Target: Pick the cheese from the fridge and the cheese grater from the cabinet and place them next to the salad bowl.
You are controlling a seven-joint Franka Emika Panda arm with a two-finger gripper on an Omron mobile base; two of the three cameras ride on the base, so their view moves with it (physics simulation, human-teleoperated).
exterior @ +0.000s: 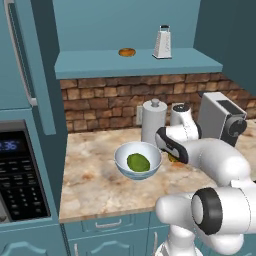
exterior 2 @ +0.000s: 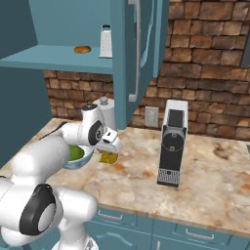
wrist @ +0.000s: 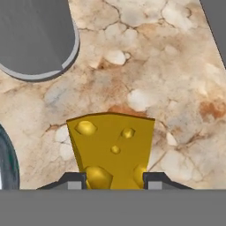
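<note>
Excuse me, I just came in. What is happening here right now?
The white robot arm's gripper has its jaws shut on the small yellow-orange cheese wedge, low over the marbled stone counter beside the round pale blue salad bowl. The silver metal box grater stands on the teal cabinet shelf, not yet fetched.

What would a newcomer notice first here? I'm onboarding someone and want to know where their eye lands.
Likely the yellow cheese shut between the tips of the gripper, low over the marbled counter beside the salad bowl. Next, the cheese grater standing on the open cabinet's shelf, right of a flat bun.
</note>
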